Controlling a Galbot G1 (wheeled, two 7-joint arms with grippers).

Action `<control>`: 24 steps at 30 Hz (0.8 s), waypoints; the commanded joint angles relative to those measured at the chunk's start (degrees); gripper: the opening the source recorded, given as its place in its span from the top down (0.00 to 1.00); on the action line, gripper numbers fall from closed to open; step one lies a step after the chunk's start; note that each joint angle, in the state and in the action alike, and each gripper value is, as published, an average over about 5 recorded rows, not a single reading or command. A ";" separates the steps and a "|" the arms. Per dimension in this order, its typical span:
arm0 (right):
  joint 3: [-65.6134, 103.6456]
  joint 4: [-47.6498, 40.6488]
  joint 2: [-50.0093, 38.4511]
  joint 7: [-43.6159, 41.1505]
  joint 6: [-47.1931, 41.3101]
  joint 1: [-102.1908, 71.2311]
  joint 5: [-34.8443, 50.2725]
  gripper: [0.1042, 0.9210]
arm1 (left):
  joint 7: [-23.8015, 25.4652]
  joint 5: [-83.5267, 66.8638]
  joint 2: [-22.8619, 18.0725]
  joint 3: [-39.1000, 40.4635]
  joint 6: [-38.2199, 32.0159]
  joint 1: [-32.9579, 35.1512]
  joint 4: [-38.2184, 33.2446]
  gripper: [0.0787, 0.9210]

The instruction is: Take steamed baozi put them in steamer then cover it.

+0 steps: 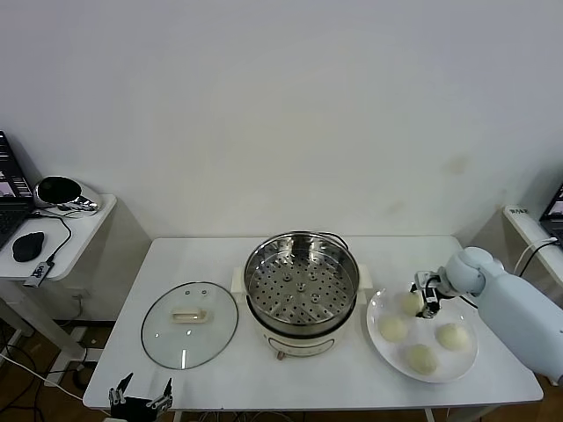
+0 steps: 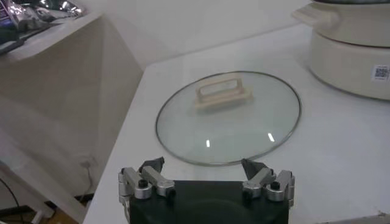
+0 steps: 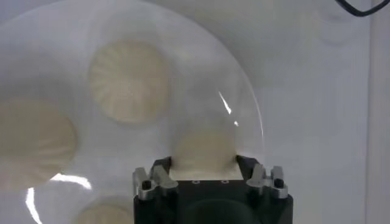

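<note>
Straddling rear baozi [image 3: 204, 152] on plate [image 1: 466, 362] with right gripper [image 3: 204, 173], jaws spread, not clenched. Close gently, lift straight, carry to empty steamer [image 1: 302, 283] mid-worktop. Left gripper [image 2: 205, 176] idle, released, near lid [image 2: 228, 115].

The right arm reaches in from the right side of the head view, its pale forearm angled across toward the middle and its wrist bent downward. The right tool [image 1: 427, 299] points down, and the right wrist view shows its two fingers [image 3: 162, 172] spread apart. The left arm sits low at the near left edge of the worktop. The left tool [image 1: 141, 397] idles there, fingers [image 2: 151, 165] spread wide apart.
</note>
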 commanded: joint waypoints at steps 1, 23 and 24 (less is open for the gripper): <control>0.37 0.15 -0.22 0.09 -0.07 0.57 1.16 0.37 | -0.05 0.05 0.01 0.04 0.01 0.06 0.08 0.12; -27.38 4.97 3.35 -4.89 -2.82 40.52 23.26 0.44 | -1.17 0.53 -0.14 1.17 0.10 -0.77 0.05 0.12; -27.57 3.79 5.16 -5.76 -2.40 41.61 23.90 0.44 | -1.23 0.50 -0.07 1.05 0.12 -0.81 0.00 0.12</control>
